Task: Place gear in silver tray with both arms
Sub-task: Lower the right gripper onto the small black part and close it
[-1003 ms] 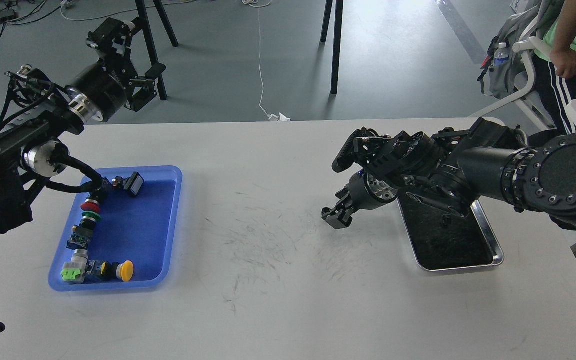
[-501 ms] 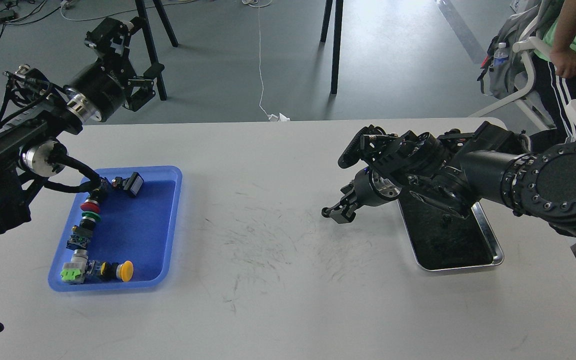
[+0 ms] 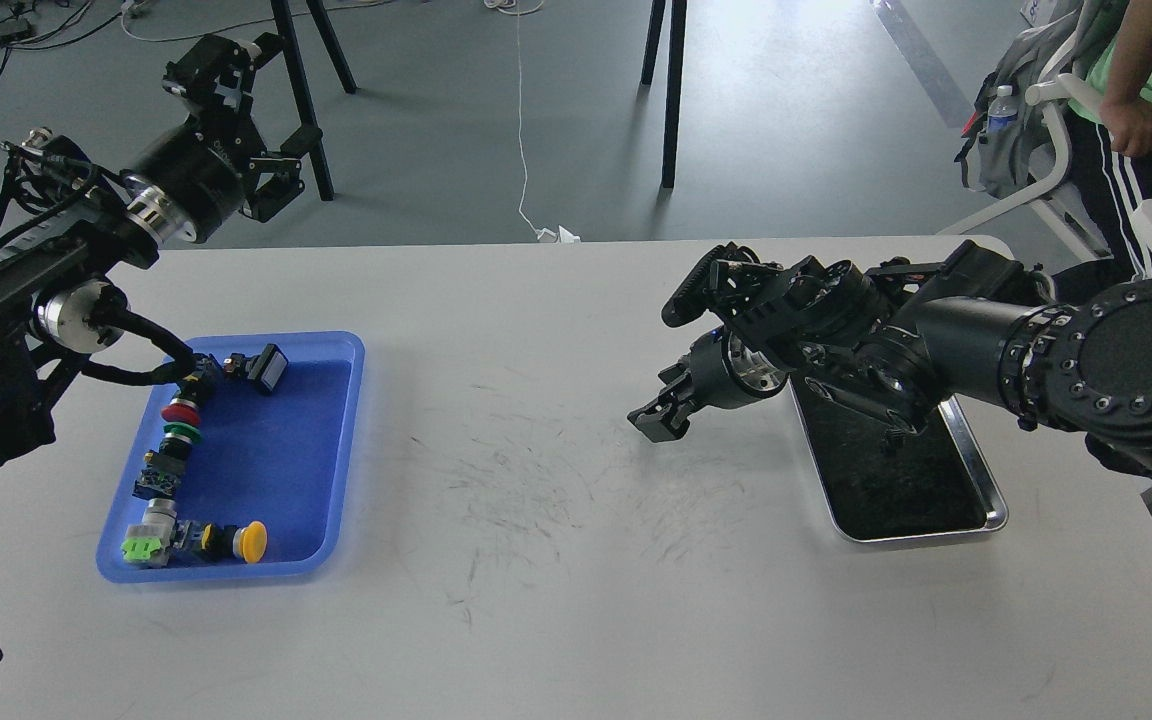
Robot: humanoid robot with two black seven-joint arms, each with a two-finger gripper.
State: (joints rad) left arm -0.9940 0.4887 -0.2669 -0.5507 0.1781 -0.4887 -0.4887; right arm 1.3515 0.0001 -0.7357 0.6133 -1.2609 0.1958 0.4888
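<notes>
We have a single view, from our own head, looking forward and down across the table [image 3: 556, 600]. It stands back enough to take in the floor beyond.

White table [image 3: 556, 600] carrying blue tray [image 3: 341, 440] at left, silver tray [image 3: 976, 470] at right. In blue tray: red, green and yellow push-buttons [image 3: 198, 470] lined along its left and near sides. Right hand [image 3: 658, 412] low over bare table, just left of silver tray, fingers slightly apart, holding nothing. Left hand [image 3: 221, 80] raised beyond table's far left edge; finger spacing unclear.
</notes>
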